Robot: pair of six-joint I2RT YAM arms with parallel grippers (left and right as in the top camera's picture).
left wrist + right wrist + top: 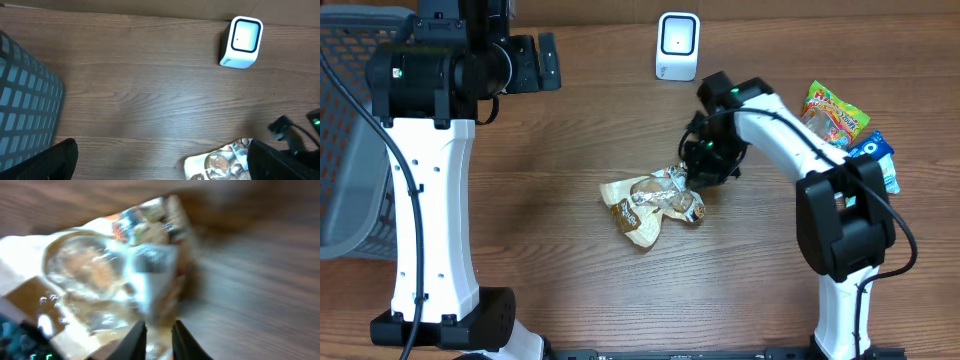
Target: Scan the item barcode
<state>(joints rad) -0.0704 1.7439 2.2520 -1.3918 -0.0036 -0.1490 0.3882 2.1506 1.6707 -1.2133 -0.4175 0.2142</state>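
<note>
The right arm reaches in from the frame's right, elbow bent, its right gripper (698,172) pointed down, fingers (137,339) just above the right end of the bag (655,205) lying mid-frame. At upper left, the left gripper (161,150) hangs spread wide.

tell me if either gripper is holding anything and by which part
The right gripper looks to hold nothing, with the snack bag loose beneath it, though that view is blurred. The left gripper is open and holds nothing.
</note>
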